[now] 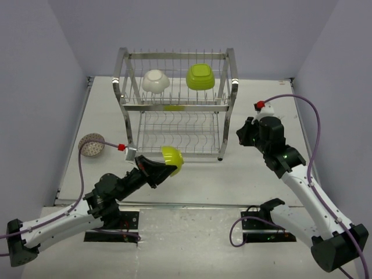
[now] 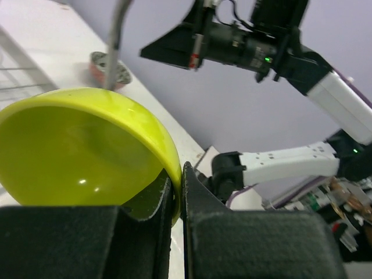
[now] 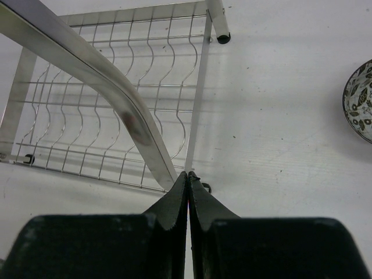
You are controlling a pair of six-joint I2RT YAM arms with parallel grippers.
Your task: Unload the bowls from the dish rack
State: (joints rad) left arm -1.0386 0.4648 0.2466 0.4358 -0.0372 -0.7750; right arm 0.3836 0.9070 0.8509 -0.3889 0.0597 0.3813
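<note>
The round green bowl [image 1: 172, 157] was smooth and shiny, pinched by its rim in the left jaws. The right jaws were pressed together. At twelve o'clock stood the wire rack [image 1: 197, 107].

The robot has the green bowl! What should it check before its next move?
1. Grip: the left gripper pinches the round green bowl by its rim: ok.
2. Bowl clear of the dish rack wires: cannot tell.
3. Bare table nearby for setting it down: ok.
4. The right gripper is shut, empty and off to the side: ok.
5. Rack emptied: not ok; the white bowl and square green bowl sit on the top tier.
</note>
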